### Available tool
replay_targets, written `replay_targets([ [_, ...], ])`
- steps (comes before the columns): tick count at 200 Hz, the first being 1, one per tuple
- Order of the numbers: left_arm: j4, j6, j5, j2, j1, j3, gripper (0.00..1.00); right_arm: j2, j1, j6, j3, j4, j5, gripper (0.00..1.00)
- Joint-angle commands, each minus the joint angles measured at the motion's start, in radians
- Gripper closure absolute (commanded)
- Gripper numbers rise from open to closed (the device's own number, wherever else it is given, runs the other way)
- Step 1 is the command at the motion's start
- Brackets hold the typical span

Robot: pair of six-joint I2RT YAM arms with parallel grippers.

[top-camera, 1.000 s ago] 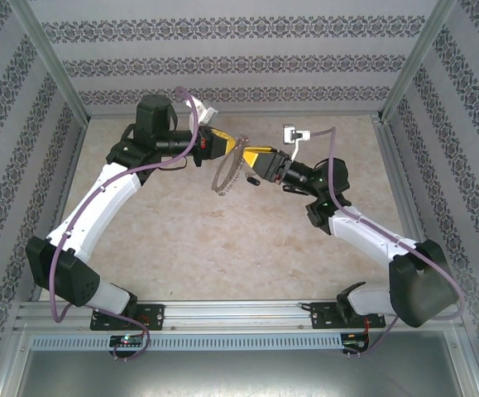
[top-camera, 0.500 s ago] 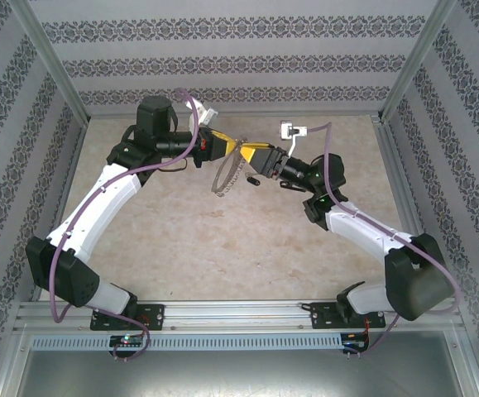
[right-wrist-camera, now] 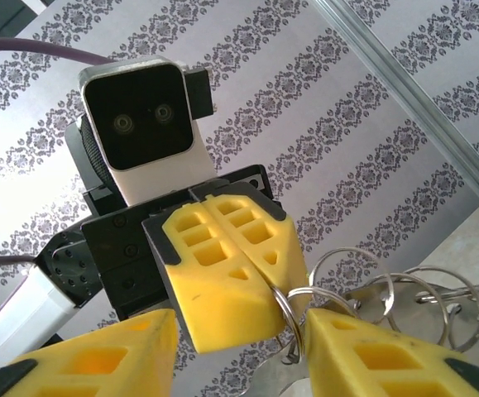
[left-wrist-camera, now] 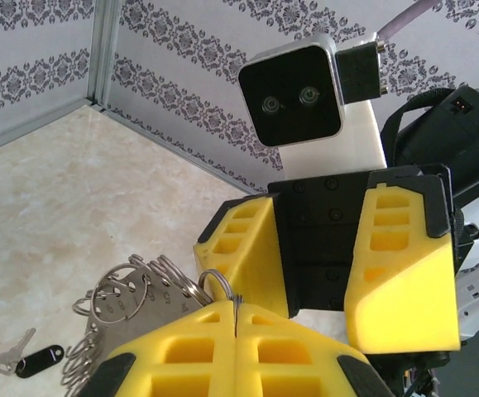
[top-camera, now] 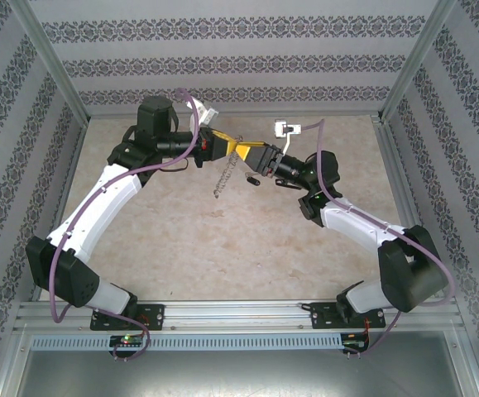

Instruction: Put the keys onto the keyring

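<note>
From above, your left gripper is pinched tight on the top of the keyring, which hangs over the far middle of the table. Your right gripper meets it tip to tip.

Left wrist: a single key lies on the table, apart from the ring.

Right wrist: your right fingers stand apart on either side of the left's closed tips, gripping nothing.

We see a beige stone-look table, striped, dark-patterned walls rising behind it and at both sides (same pattern throughout), metal posts at its back corners, a metal rail along its near edge.
</note>
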Motion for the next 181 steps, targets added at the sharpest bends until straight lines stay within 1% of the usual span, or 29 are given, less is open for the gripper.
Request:
replay_targets([
  [1,0.09,-0.027,-0.006,-0.024,-0.014,-0.008,1.0,0.004,0.021,0.0,0.025,0.057,-0.008,0.62],
  [24,0.101,-0.036,-0.007,-0.025,-0.016,-0.012,1.0,0.009,0.025,-0.006,0.025,0.057,-0.007,0.74],
  [44,0.106,-0.043,-0.008,-0.025,-0.018,-0.013,1.0,0.015,0.025,-0.011,0.028,0.056,-0.004,0.89],
  [56,0.108,-0.046,-0.008,-0.025,-0.019,-0.013,1.0,0.018,0.025,-0.014,0.029,0.056,-0.001,1.0],
  [72,0.109,-0.057,-0.012,-0.023,-0.017,-0.011,1.0,0.021,0.021,-0.024,0.033,0.054,-0.005,1.0],
  [75,0.109,-0.06,-0.014,-0.022,-0.018,-0.01,0.98,0.02,0.021,-0.028,0.034,0.054,-0.007,1.0],
  [79,0.11,-0.065,-0.018,-0.023,-0.018,-0.008,0.92,0.02,0.018,-0.034,0.035,0.053,-0.01,1.0],
  [85,0.11,-0.071,-0.03,-0.027,-0.019,-0.008,0.81,0.015,0.013,-0.048,0.038,0.049,-0.014,1.0],
  [93,0.115,-0.079,-0.052,-0.034,-0.018,-0.01,0.63,0.01,0.005,-0.069,0.039,0.047,-0.021,1.0],
  [96,0.118,-0.082,-0.063,-0.038,-0.018,-0.013,0.58,0.008,0.001,-0.077,0.039,0.049,-0.024,1.0],
  [108,0.134,-0.098,-0.093,-0.054,-0.013,-0.019,0.46,0.003,-0.016,-0.11,0.044,0.047,-0.037,1.0],
  [125,0.141,-0.121,-0.123,-0.07,-0.005,-0.02,0.35,0.01,-0.044,-0.121,0.052,0.07,-0.054,1.0],
  [144,0.146,-0.147,-0.141,-0.087,0.009,-0.022,0.25,0.029,-0.064,-0.119,0.069,0.11,-0.092,1.0],
  [169,0.161,-0.184,-0.135,-0.096,0.026,-0.033,0.24,0.046,-0.071,-0.15,0.101,0.128,-0.147,1.0],
  [181,0.188,-0.208,-0.099,-0.092,0.036,-0.043,0.28,0.056,-0.071,-0.169,0.121,0.128,-0.173,1.0],
])
